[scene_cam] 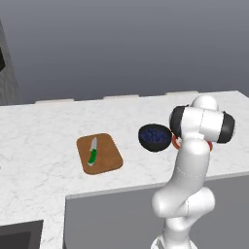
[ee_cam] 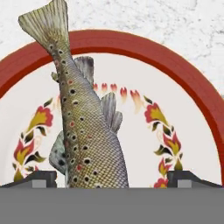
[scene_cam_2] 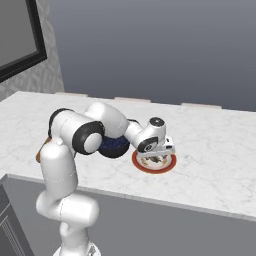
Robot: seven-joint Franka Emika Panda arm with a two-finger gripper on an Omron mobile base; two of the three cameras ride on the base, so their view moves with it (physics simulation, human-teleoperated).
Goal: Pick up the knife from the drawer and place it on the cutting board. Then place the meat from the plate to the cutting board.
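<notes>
Spotted grey-tan fish meat (ee_cam: 85,131) lies between the open claw (ee_cam: 112,178) tips on the red-rimmed plate (ee_cam: 175,72); squeeze its middle gently.

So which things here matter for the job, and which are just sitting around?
Job: knife, already on the cutting board; fish on the plate; pincer open around the fish.
Lying about: dark bowl; marble counter.

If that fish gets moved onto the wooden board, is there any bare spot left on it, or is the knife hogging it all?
The knife lies along the left half of the cutting board, so the right half is bare. It is crowded near the bowl and the plate, where the gripper straddles the fish.
</notes>
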